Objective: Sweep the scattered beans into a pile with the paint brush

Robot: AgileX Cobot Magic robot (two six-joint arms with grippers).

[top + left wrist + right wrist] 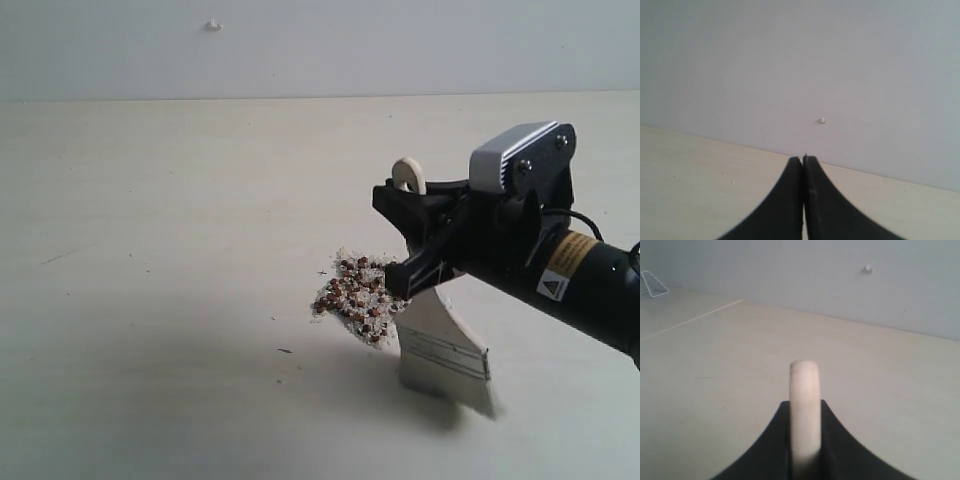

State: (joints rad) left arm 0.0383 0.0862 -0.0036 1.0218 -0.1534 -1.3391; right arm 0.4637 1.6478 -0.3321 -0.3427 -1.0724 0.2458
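Note:
The beans (355, 297) lie in a loose cluster on the pale table, dark reddish-brown ones mixed with small whitish grains. The paint brush (442, 335) stands just right of them, whitish bristles down on the table, silver ferrule above, pale handle end (408, 175) sticking up past the fingers. My right gripper (412, 232) is shut on the handle; in the right wrist view the handle (804, 410) runs up between the two black fingers. My left gripper (803, 160) is shut and holds nothing; it does not show in the exterior view.
The pale table (150, 250) runs back to a grey wall (300, 40) with a small white fitting (213, 25). A small white perforated object (655, 284) sits far off in the right wrist view. The black arm (580, 275) comes in from the right.

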